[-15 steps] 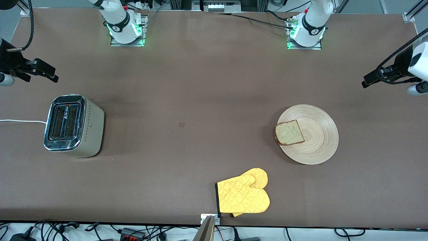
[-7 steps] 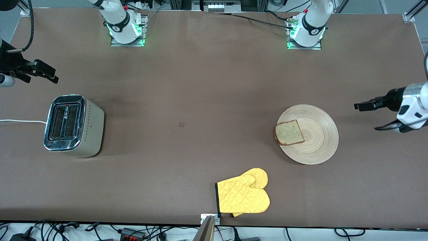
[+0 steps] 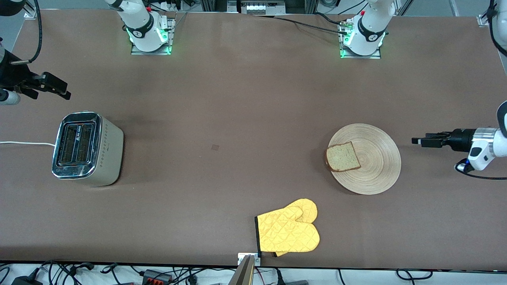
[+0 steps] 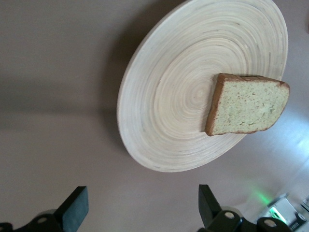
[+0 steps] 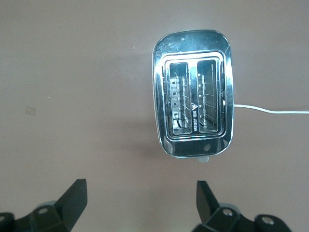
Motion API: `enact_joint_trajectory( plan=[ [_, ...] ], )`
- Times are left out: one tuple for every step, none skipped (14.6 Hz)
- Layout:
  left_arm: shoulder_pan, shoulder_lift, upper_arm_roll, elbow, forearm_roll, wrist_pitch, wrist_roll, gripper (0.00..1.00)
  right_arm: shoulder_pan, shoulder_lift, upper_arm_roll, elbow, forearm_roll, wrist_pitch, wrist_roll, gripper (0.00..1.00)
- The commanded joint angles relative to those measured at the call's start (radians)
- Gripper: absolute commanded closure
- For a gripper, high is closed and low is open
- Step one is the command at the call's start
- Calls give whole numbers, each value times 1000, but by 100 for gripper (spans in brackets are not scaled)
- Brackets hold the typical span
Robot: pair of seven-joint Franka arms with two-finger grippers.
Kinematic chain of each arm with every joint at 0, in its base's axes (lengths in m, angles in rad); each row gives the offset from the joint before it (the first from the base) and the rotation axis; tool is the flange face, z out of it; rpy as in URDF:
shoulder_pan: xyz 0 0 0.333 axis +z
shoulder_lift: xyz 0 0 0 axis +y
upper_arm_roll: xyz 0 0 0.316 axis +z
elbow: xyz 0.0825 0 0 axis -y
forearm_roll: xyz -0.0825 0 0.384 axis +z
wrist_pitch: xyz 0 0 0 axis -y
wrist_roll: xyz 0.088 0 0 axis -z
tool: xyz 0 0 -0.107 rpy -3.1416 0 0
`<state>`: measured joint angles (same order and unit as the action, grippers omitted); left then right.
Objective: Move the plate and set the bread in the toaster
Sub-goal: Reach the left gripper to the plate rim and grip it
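The round light-tan wooden plate [image 3: 365,158] lies on the table toward the left arm's end, and also shows in the left wrist view [image 4: 193,87]. The slice of bread [image 3: 343,156] with a dark crust lies flat on the plate's edge, toward the table's middle; it shows in the left wrist view [image 4: 247,105] too. My left gripper [image 3: 420,140] is open and empty, above the table near the plate's rim, still well clear of it. The silver two-slot toaster [image 3: 85,148] stands at the right arm's end, slots empty [image 5: 194,113]. My right gripper [image 3: 53,87] is open and empty, above the table beside the toaster.
A yellow quilted oven mitt [image 3: 289,231] lies near the table's front edge, nearer the front camera than the plate. The toaster's white cord [image 3: 23,143] runs off the table's end. Bare brown table lies between toaster and plate.
My left gripper has come down and swung in toward the plate's rim, still well above the plate. The right gripper, plate, bread and toaster have not moved.
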<state>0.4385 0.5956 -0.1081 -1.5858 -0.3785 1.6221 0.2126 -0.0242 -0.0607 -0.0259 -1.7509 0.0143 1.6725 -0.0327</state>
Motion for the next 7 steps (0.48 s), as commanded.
enact_joint_trajectory(
  plan=[
    [25, 70, -7, 38, -52, -10, 102, 0, -5, 7, 9, 16, -2, -7, 4, 0],
    [25, 90, -7, 38, -54, -4, 120, 0, -5, 7, 9, 16, -2, -7, 4, 0],
    [26, 104, -10, 33, -54, 30, 146, 0, -5, 7, 9, 16, -2, -7, 4, 0],
    [25, 116, -8, 30, -56, 54, 192, 0, -5, 9, 9, 16, -2, -7, 4, 0],
    [25, 131, -8, 30, -68, 59, 218, 0, -5, 7, 9, 16, -2, -8, 4, 0],
    [25, 145, -8, 29, -88, 61, 222, 0, -5, 9, 9, 16, -2, -8, 0, 0],
    [25, 154, -8, 29, -94, 70, 222, 0, -5, 9, 9, 16, -2, -11, 0, 0]
  ],
)
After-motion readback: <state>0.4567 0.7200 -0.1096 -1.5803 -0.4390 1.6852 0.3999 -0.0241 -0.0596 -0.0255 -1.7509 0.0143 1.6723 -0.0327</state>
